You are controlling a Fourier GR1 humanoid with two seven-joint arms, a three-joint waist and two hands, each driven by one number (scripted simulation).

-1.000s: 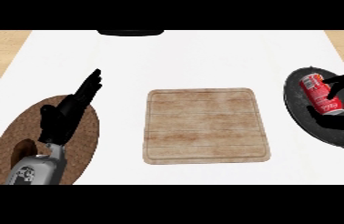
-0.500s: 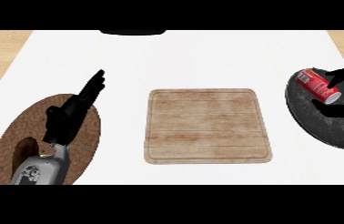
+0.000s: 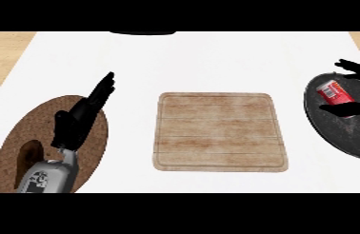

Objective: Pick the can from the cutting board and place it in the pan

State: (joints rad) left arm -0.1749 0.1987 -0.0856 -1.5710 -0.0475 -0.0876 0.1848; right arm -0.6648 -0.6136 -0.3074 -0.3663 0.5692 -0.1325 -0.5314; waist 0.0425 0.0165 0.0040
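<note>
The red can [image 3: 333, 93], which lies in the dark pan [image 3: 330, 128] at the right edge of the counter, carries a white marking on its side, but no letters or brand can be read on it. No other text, number or sign can be read.

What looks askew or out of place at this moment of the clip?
Little stands out. The can lies tilted over the pan at the right edge, with the right hand around it. The cutting board is bare and square. The left hand rests open over a brown mat.
</note>
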